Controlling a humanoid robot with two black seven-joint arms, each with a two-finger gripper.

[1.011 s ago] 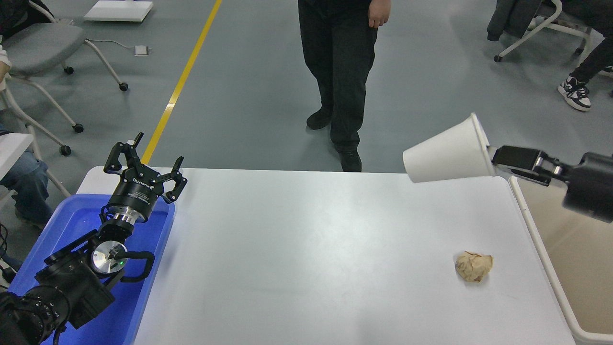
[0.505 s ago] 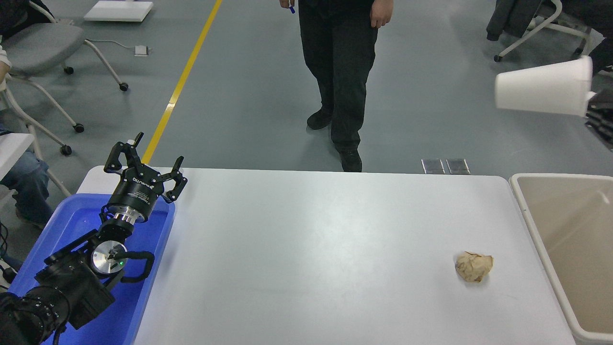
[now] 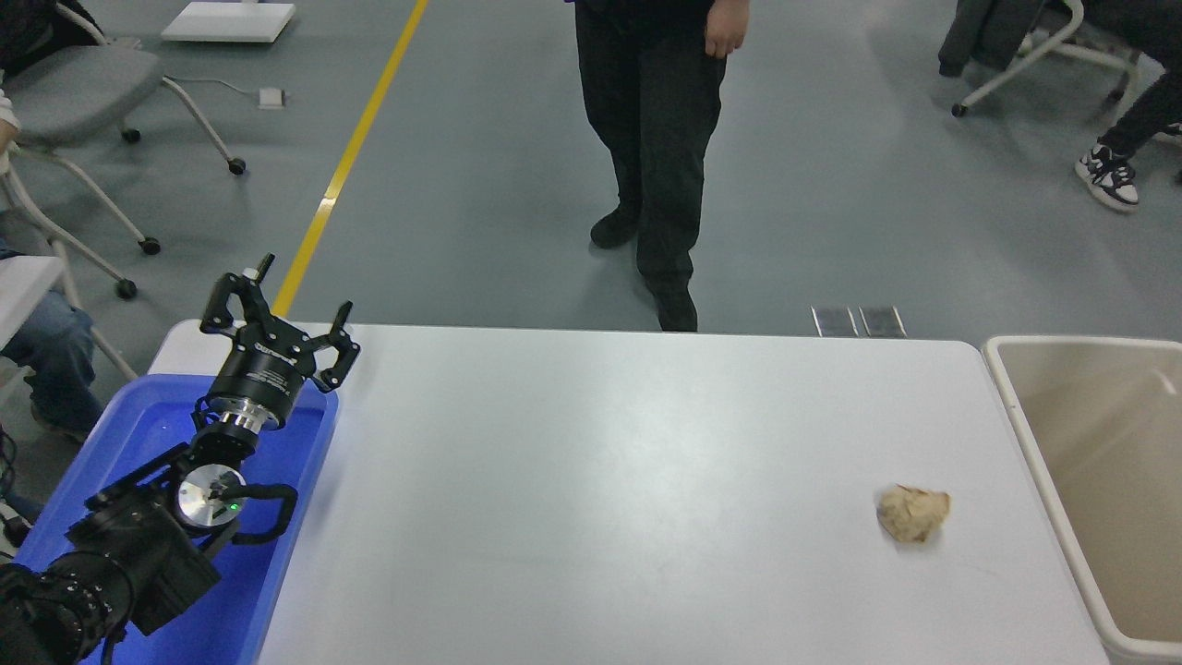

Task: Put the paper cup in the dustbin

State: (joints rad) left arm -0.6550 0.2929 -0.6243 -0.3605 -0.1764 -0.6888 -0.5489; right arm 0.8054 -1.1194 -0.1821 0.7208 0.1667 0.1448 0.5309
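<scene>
Left arm (image 3: 120,545) is coming in from the near-left corner, reaching away over the blue tray (image 3: 277,554) — parked pose, wrist angled up toward the far left of the table. Left gripper (image 3: 282,309) is sitting above the tray's far edge, near the table's far-left corner; its black fingers (image 3: 343,334) are splaying wide apart and gripping nothing. A silver disc with a small green light is showing on the wrist joint.

Right arm and right gripper are lying outside the frame, so jaw state there cannot be told. The paper cup is likewise out of sight anywhere in this view; where it is cannot be told.

Dustbin (image 3: 1025,420) is standing at the right edge, just beside the white table (image 3: 600,480), its long side running near to far. Looks — beige inside, thick rounded pale rim, rectangular, only its left part and both left corners showing, the rest cut off by the frame. The visible part of its inside is showing bare beige wall and floor.

Crumpled tan paper ball (image 3: 912,513) is lying on the table toward the near right, near the dustbin's rim but not touching it.

A person in black trousers (image 3: 651,139) is standing beyond the far side of the table, one hand (image 3: 725,32) hanging at the side. Grey chairs (image 3: 83,83) are sitting on the floor at far left.
</scene>
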